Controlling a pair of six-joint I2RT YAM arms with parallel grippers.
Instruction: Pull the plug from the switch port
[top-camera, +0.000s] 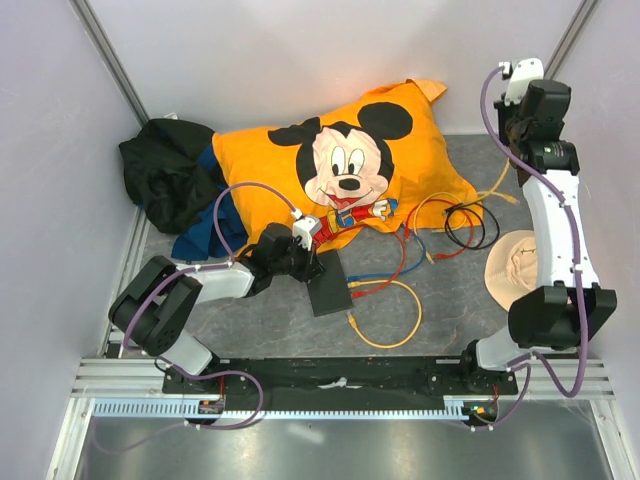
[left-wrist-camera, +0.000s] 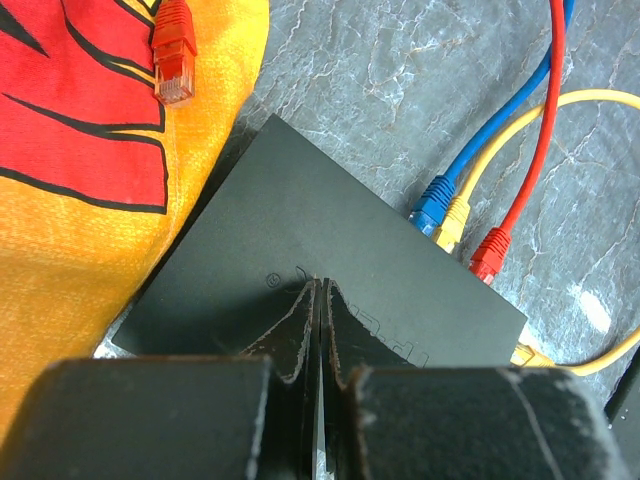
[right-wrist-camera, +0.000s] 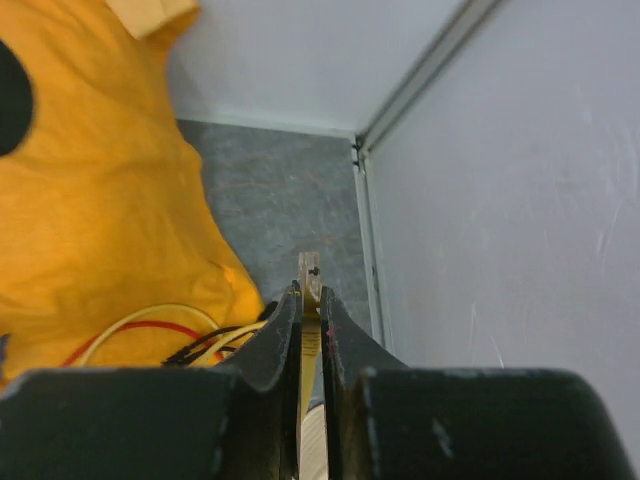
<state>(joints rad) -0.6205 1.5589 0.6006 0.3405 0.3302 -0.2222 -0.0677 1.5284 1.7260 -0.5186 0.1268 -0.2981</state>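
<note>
My left jaws sit shut, empty, over the switch — the plugs lie just to their right. My right jaws, pinching a thin tan piece, are shut.

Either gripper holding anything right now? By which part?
Nothing in the left gripper, shut over the switch. The right gripper pinches a thin tan piece, tip protruding; identity unclear.

The top camera looks down from behind my bases over the whole table. My left wrist camera hangs close above the switch, facing down. My right wrist camera faces the far right corner. All three share the orange cloth.
</note>
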